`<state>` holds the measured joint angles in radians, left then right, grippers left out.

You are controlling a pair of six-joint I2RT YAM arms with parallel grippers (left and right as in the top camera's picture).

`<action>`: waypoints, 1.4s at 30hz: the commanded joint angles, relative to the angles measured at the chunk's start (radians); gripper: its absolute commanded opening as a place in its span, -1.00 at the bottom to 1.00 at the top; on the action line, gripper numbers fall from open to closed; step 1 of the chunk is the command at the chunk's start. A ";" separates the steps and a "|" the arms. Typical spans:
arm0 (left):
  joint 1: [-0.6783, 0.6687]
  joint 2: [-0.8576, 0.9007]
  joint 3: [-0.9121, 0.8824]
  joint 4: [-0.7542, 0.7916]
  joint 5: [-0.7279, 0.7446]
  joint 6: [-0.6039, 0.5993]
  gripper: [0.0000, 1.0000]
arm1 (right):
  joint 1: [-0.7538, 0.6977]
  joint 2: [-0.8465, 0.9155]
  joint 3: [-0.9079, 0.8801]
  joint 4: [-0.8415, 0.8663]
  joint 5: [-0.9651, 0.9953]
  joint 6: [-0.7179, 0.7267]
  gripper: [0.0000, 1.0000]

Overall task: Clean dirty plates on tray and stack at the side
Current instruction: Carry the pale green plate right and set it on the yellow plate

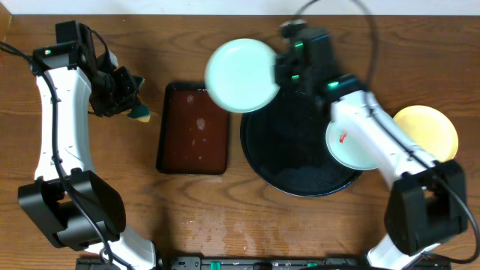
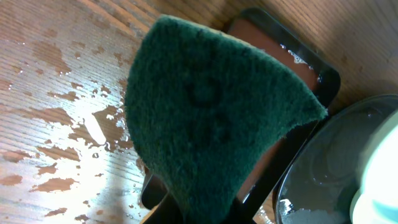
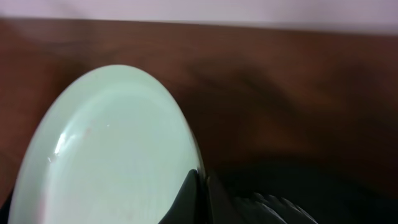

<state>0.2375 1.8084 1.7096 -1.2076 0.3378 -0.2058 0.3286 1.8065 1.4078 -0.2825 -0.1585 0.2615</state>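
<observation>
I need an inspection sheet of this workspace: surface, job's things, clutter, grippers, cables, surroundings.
Surface: wood-grain table, wet patches near the left arm.
Job's things: mint plate held in the air; red-smeared white plate on the black tray; yellow plate on the table beside the tray.
Clutter: brown rectangular tray, wet.
Grippers: left gripper shut on the green sponge; right gripper shut on the mint plate.
Cables: black cables along both arms.
Surroundings: pale wall behind the table.

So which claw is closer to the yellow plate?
Right. The right claw, gripping a mint plate, is across the black tray from the yellow plate; the left claw, with a sponge, is farther off.
</observation>
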 commanded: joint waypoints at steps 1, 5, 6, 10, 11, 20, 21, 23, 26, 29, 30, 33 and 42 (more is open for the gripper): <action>-0.001 0.002 -0.004 -0.003 0.000 0.002 -0.84 | -0.156 -0.046 0.013 -0.093 -0.108 0.094 -0.98; -0.001 0.002 -0.004 0.004 0.000 0.001 -0.84 | -0.352 -0.047 0.013 -0.225 -0.109 0.117 -0.98; -0.001 0.002 -0.004 0.005 0.000 0.001 -0.84 | -0.406 -0.047 0.013 -0.249 -0.111 0.133 -0.98; -0.001 0.002 -0.004 0.006 0.000 0.001 -0.85 | -0.621 -0.047 0.013 -0.315 -0.142 0.162 -0.98; -0.001 0.002 -0.004 0.005 0.000 0.001 -0.85 | -0.661 -0.047 0.013 -0.330 -0.142 0.165 -0.98; -0.001 0.002 -0.004 0.006 0.001 0.001 -0.85 | -0.969 -0.047 0.009 -0.492 -0.134 0.164 -0.98; -0.001 0.002 -0.004 0.006 0.001 0.001 -0.85 | -0.995 -0.046 0.007 -0.513 -0.134 0.160 -0.98; -0.001 0.002 -0.004 0.007 0.001 0.001 -0.84 | -1.030 -0.047 0.002 -0.550 -0.134 0.151 -0.98; -0.001 0.002 -0.004 0.007 0.001 0.001 -0.84 | -1.065 -0.046 -0.005 -0.618 -0.134 0.149 -0.98; -0.002 0.002 -0.004 0.006 0.001 0.001 -0.84 | -1.077 -0.046 -0.014 -0.657 -0.129 0.118 -0.98; -0.002 0.002 -0.004 0.006 0.001 0.001 -0.84 | -1.077 -0.046 -0.016 -0.668 -0.128 0.105 -0.98; -0.005 0.002 -0.004 0.008 0.001 0.001 -0.84 | -1.073 -0.046 -0.016 -0.712 -0.108 0.079 -0.98; -0.014 0.002 -0.004 0.001 0.001 0.002 -0.85 | -1.046 -0.046 -0.069 -0.742 -0.070 0.074 -0.98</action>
<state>0.2253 1.8084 1.7092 -1.2041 0.3370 -0.2058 -0.7380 1.7935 1.3746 -1.0294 -0.2424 0.3546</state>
